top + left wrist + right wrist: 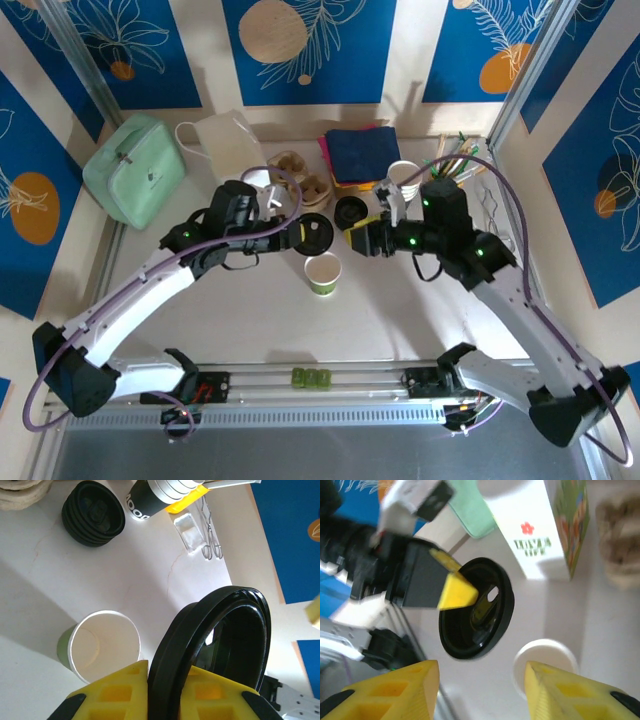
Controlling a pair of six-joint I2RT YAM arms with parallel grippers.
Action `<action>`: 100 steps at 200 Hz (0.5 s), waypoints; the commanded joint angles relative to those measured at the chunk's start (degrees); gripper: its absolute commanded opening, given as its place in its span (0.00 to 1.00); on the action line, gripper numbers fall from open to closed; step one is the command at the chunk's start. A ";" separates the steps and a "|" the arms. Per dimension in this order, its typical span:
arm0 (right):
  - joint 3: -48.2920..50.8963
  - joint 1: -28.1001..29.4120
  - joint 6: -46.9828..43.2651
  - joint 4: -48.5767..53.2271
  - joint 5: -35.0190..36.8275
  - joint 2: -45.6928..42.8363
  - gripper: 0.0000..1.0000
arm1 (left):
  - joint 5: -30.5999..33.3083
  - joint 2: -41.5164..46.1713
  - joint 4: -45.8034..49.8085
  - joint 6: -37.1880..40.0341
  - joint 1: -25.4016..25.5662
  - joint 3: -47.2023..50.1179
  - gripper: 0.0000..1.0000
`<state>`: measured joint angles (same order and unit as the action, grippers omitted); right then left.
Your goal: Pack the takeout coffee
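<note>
Though the L gripper [300, 238] is clamped on a black lid [316, 237], gripped by its rim btwn the yellow fingers [117, 692], the takeout cup stack [403, 177] is well apart from it. The stack is upper right of ctr in the top view, toward the back of the table [250, 320], open white rim facing up.

R gripper [358, 240] sits lower left of the stack, near but not touching. Its jaws are apart w/ nothing btwn them, and the right wrist view has bare tabletop in the gap. R arm's black wrist is just right of the stack in the top view.

Left wrist view puts the stack at the top edge, ctr: dark lower part w/ white lettering, ribbed white part cut by the frame.

A green cup [322, 272] stands upright & empty at frame ctr, just below the held lid, btwn the two grippers. Its white rim is beside the finger [570, 695] at lower right of the right wrist view. A pile of black lids [352, 212] lies btwn the stack and the held lid.
</note>
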<state>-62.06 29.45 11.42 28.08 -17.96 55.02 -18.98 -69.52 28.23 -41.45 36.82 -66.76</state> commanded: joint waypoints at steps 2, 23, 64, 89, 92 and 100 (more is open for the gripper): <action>5.80 -0.03 -20.72 -9.18 0.70 -4.91 0.49 | -5.62 1.26 3.82 -1.92 -2.55 -2.29 0.17; 11.43 1.74 -34.91 -16.66 -4.16 -8.30 0.50 | -7.28 2.69 6.36 -2.31 -4.73 -2.31 0.18; 12.99 7.92 -56.11 -20.36 4.38 -6.14 0.52 | -10.05 3.51 10.61 -6.61 -6.52 -1.95 0.17; 13.37 11.72 -65.32 -23.13 6.93 -4.78 0.52 | -12.01 3.76 12.19 -8.25 -6.50 -2.23 0.15; 13.31 12.01 -66.33 -23.23 6.82 -4.62 0.52 | -12.19 3.89 12.28 -8.36 -6.57 -2.21 0.15; 13.12 12.89 -68.70 -23.29 6.62 -4.14 0.52 | -12.26 4.10 12.51 -8.42 -6.56 -2.20 0.15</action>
<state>-48.12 39.94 -43.22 8.27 -13.06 50.37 -28.03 -66.94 37.87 -47.72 30.72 -67.42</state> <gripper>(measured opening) 0.522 0.158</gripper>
